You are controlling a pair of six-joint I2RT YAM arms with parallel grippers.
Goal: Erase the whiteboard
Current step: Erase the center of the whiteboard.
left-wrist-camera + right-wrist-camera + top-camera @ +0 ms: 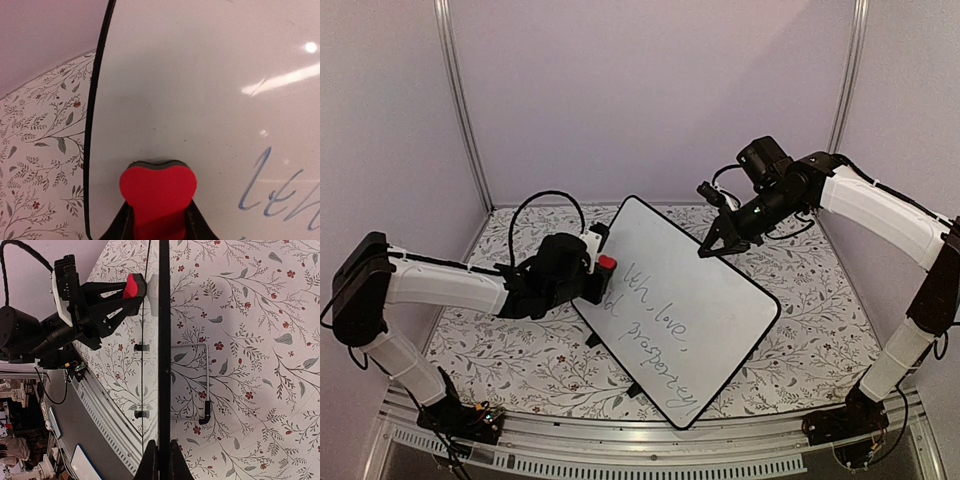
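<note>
Left gripper [601,269] clamped on red eraser [607,263], pad touching board [720,300] beside the writing [655,330]. Right gripper [708,248] pinched shut on board's far rim. Board sits on floral counter [820,320].

Fingers of the right gripper [161,461] pinch the edge-on whiteboard [164,340]; the left gripper [137,288] holds a red eraser [131,286] against it.

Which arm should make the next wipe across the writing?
Left. The left gripper holds the red eraser against the whiteboard beside the writing; the right gripper is clamped on its edge.
</note>
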